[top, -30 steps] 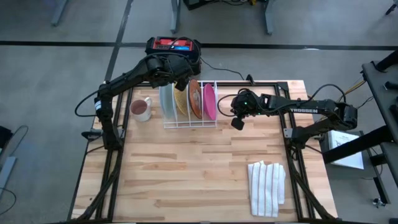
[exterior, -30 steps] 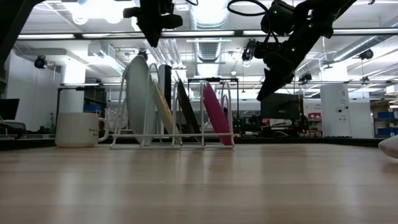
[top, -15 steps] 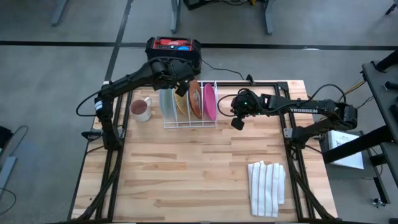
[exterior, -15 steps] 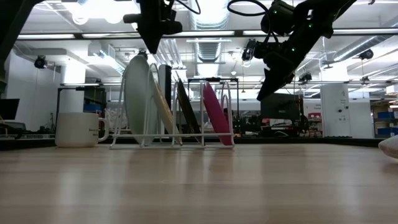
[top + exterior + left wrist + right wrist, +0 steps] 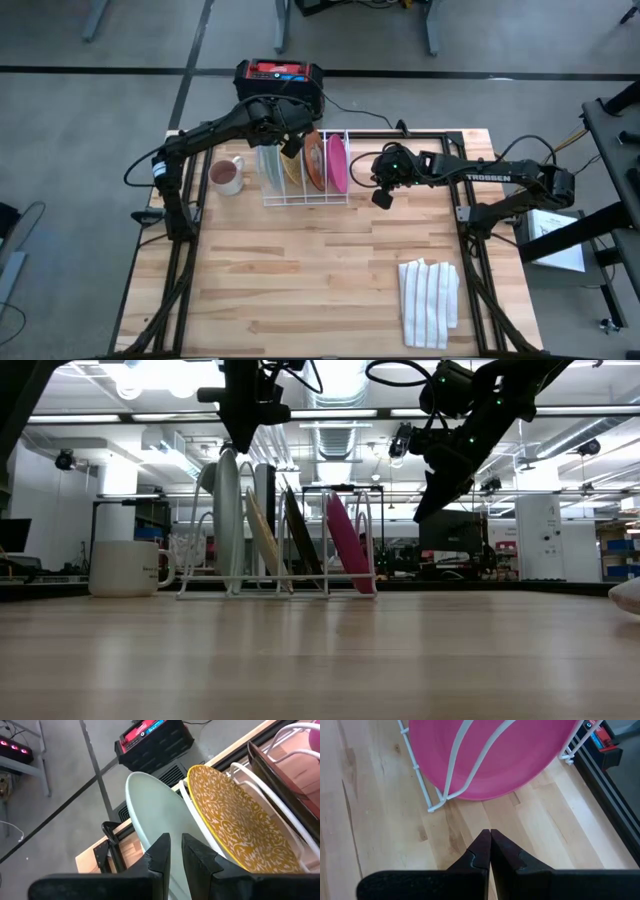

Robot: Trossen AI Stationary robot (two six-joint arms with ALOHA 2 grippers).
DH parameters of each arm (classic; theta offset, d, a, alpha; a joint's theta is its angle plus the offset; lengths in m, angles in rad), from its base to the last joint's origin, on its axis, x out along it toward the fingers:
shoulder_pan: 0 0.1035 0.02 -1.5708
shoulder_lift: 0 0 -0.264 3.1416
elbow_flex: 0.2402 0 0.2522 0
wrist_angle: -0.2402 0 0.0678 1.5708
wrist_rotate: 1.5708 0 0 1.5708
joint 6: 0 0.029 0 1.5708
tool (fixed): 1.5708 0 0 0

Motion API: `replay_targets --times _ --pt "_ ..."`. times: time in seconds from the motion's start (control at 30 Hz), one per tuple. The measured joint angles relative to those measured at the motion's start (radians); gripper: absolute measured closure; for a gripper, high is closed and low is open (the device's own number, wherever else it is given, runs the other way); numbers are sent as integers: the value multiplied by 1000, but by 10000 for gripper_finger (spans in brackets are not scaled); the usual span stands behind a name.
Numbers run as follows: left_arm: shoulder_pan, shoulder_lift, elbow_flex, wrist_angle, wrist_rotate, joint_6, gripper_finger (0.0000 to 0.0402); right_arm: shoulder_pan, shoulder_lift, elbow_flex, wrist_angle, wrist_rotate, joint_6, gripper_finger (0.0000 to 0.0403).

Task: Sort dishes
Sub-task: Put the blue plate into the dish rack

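Note:
A white wire rack [image 5: 305, 195] at the table's far middle holds four dishes on edge: pale teal [image 5: 268, 160], yellow speckled [image 5: 290, 165], orange-brown [image 5: 313, 160] and magenta-pink [image 5: 337, 163]. My left gripper [image 5: 175, 851] is above the rack's left end, nearly shut, not gripping the teal plate [image 5: 228, 520]. That plate stands nearly upright in the leftmost slot. My right gripper [image 5: 380, 197] hovers shut, holding nothing, just right of the pink plate [image 5: 485, 755] and clear of the table. My left gripper has both fingers in front of the teal plate's face, with no rim between them. The fingers come from above, slanting down from the table's far left. The plate's lower edge [image 5: 228, 588] sits in the rack; the plate stands nearly upright.
A white mug [image 5: 228, 175] stands just left of the rack. A striped white cloth [image 5: 428, 300] lies folded at the near right. A red-and-black box [image 5: 280, 78] sits on the floor beyond the far edge. Bare wood [image 5: 300, 280] spreads before the rack.
My left gripper has sunk a little toward the rack, still nearly shut, not gripping the teal plate. The plate has come from a lean to nearly upright, so the low view now shows it edge-on in the leftmost slot.

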Motion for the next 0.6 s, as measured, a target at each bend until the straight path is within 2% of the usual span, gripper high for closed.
replay_targets --times 0.6 --pt "2 0 -2 0 -2 -12 365 0 0 -3 0 0 0 403"
